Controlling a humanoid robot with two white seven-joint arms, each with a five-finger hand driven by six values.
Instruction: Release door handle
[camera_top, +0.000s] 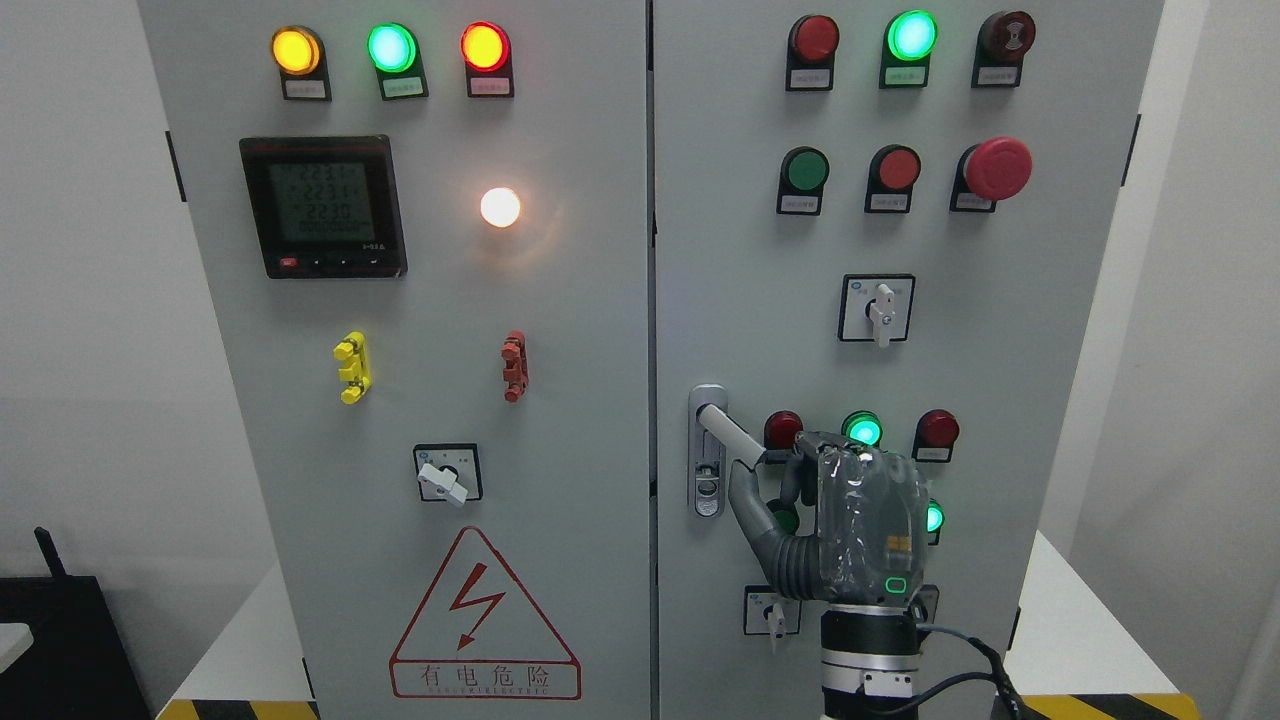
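The silver door handle sits on the right door of the grey electrical cabinet, next to the seam between the two doors. Its lever is swung out and points down to the right from its mounting plate. My right hand comes up from the bottom edge, right of the middle. Its fingers curl just right of the far end of the lever and the thumb reaches up under it. The lever's tip is visible beside the hand. The left arm is out of view.
Around the hand are red and green indicator lamps and a small rotary switch. Higher up are push buttons, a red emergency stop and a selector switch. The left door carries a meter and a warning triangle.
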